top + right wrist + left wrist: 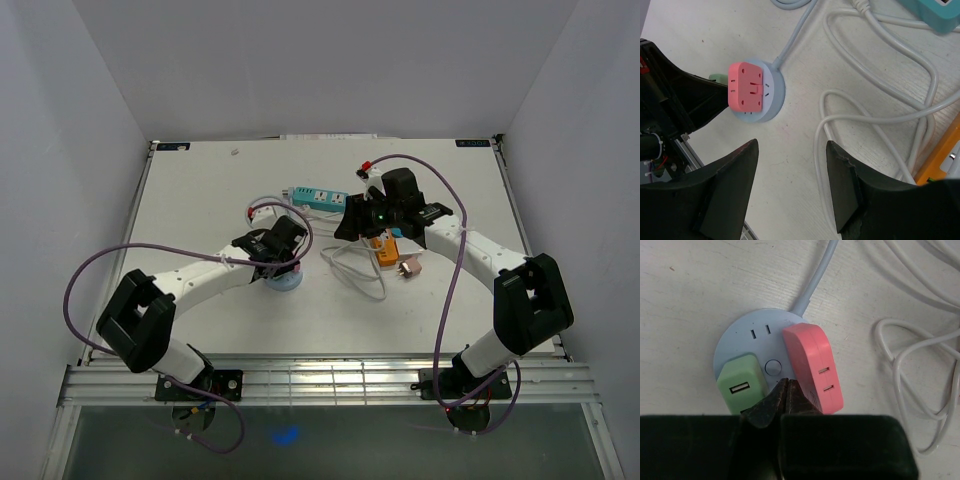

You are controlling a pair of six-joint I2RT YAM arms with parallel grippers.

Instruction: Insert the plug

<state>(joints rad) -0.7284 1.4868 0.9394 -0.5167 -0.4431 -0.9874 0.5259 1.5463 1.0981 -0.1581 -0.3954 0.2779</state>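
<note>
My left gripper (pixel 786 392) is clenched empty at the hub (pixel 740 335), between the green plug (pixel 740 382) and the pink plug (pixel 812 365); my right gripper (pixel 791 147) gapes empty.

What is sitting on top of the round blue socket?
A pink adapter and a green charger sit on the socket; whatever lies beneath them is covered.

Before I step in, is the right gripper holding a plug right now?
No, the right gripper is open, with nothing held in the gap.
</note>
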